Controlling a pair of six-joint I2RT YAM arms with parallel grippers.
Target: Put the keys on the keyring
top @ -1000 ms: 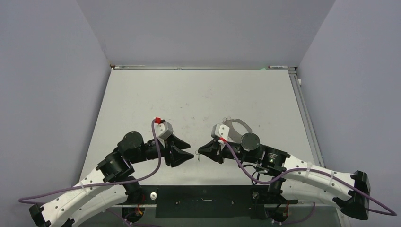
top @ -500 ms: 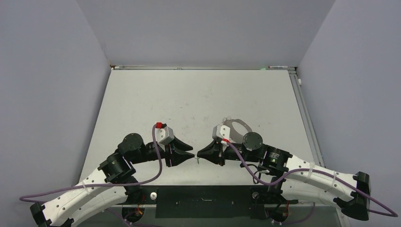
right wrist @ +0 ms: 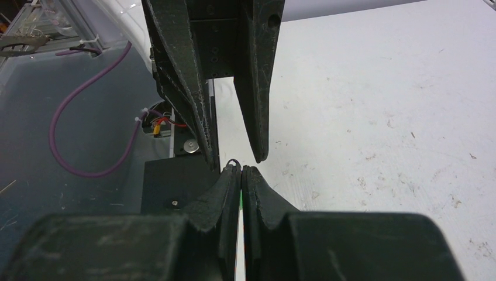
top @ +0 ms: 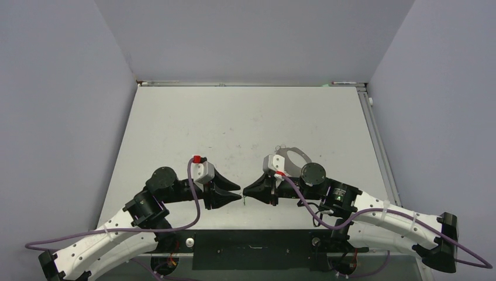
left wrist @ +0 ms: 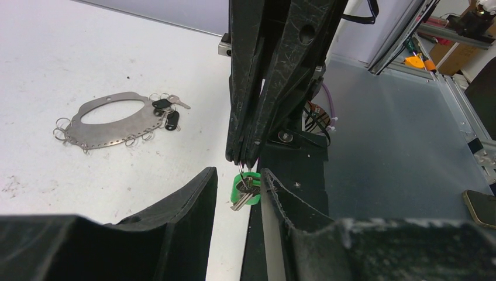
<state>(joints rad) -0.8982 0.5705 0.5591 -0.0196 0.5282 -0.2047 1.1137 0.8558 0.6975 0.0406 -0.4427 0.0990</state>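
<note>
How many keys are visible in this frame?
3: one green-headed key hanging from the shut right pincer, between the left pincer's fingers; two dark-headed keys at the keyring's edge on the table. More may be hidden.

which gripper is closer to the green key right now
Right. The right gripper holds the green key, which hangs from its shut tips. The left gripper is right next to it, open around the key without gripping it.
</note>
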